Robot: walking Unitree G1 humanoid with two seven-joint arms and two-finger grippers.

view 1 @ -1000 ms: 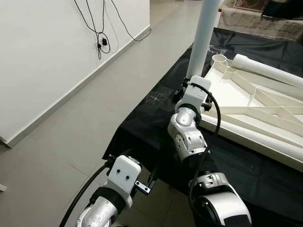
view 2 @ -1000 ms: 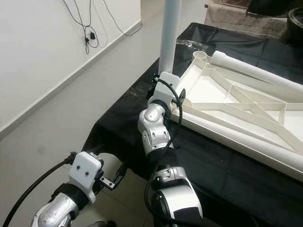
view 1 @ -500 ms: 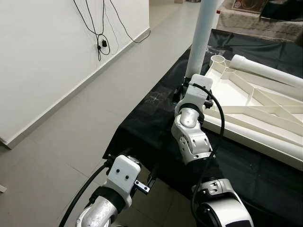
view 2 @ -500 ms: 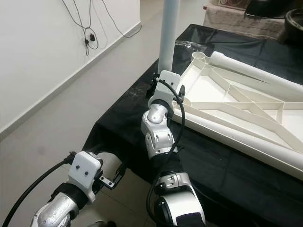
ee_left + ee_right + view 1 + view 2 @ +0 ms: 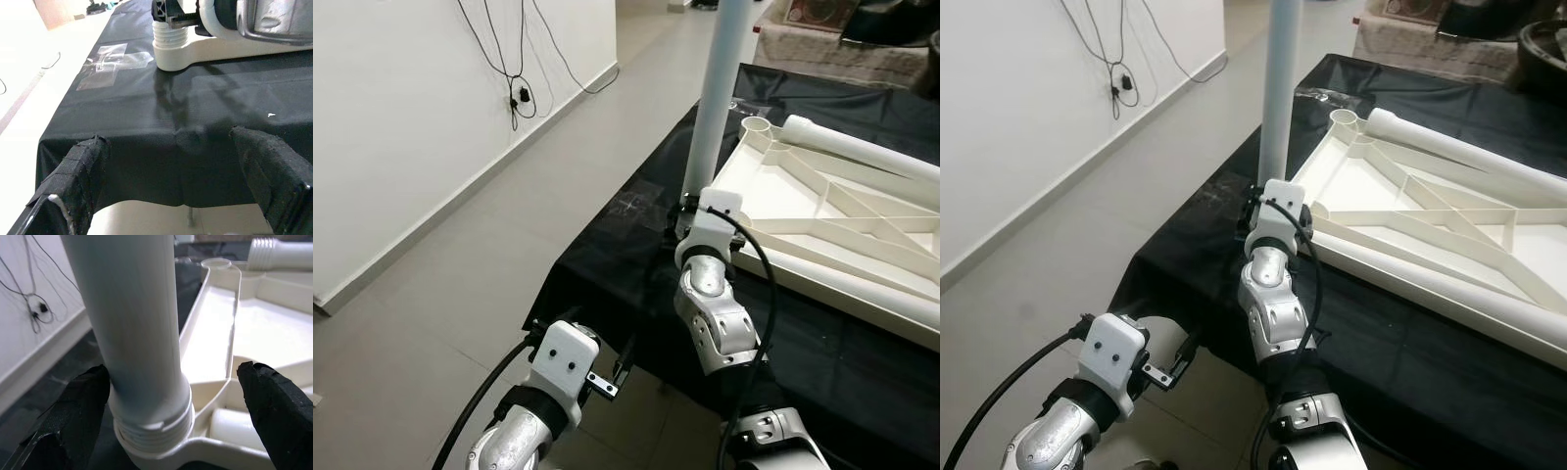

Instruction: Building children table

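Note:
A white children's tabletop (image 5: 822, 211) lies upside down, ribs up, on a black-clothed table (image 5: 607, 245). A white leg (image 5: 715, 98) stands upright, its threaded end in the tabletop's near-left corner socket (image 5: 161, 443). My right gripper (image 5: 173, 372) is open around the base of this leg; one finger (image 5: 78, 411) is against it and the other (image 5: 274, 411) stands well clear. My left gripper (image 5: 168, 138) hangs open, low by the table's front-left corner and short of the cloth edge, with nothing between its fingers.
A loose white leg (image 5: 867, 152) with a threaded end lies along the tabletop's far side, another (image 5: 1430, 284) along its near side. Clear tape (image 5: 115, 61) sticks to the cloth. A wall with dangling cables (image 5: 514, 88) is on the left, and tiled floor (image 5: 460, 284) lies beside the table.
My right wrist has slid down and back toward the base of the leg. The left arm has stayed where it was. The view has shifted slightly.

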